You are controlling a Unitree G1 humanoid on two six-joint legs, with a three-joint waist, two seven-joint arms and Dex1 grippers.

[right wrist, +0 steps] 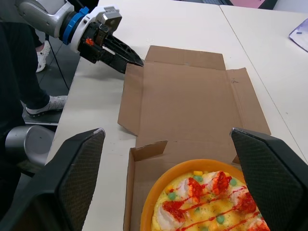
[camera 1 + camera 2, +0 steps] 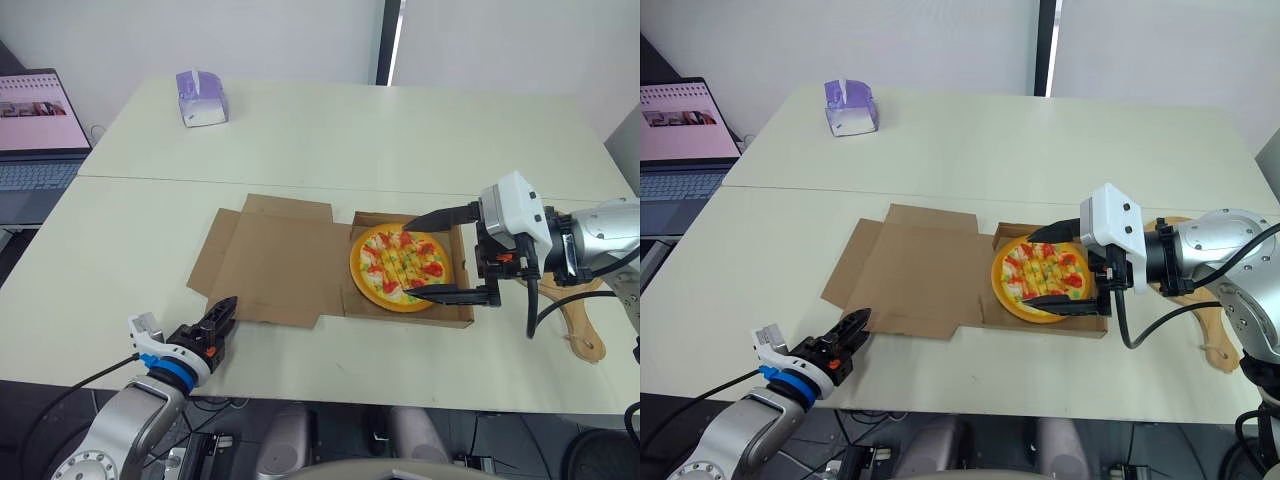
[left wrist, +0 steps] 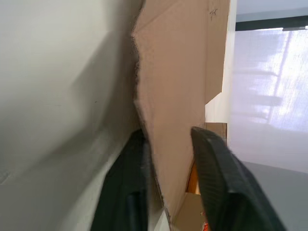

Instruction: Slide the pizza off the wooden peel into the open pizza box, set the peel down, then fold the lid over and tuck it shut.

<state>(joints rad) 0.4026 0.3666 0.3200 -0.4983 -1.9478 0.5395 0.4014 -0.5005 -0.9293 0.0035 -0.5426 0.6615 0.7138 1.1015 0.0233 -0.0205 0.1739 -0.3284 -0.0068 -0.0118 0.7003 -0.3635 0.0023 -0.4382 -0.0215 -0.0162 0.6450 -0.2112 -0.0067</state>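
The pizza (image 2: 400, 268) lies in the base of the cardboard box (image 2: 458, 318). The box's lid (image 2: 275, 260) is spread flat on the table to the left. My right gripper (image 2: 412, 257) is open wide, one finger over the pizza's far side and one over its near side. On the table to the right of the box, partly behind my right arm, rests the wooden peel (image 2: 582, 318). My left gripper (image 2: 228, 315) is at the lid's front left corner. In the left wrist view its fingers (image 3: 211, 163) stand a little apart, open, with the lid's edge (image 3: 183, 72) between them.
A purple tissue box (image 2: 202, 98) stands at the far left of the table. A laptop (image 2: 35, 130) sits on another surface further left. The table's front edge (image 2: 330, 385) runs close behind my left gripper.
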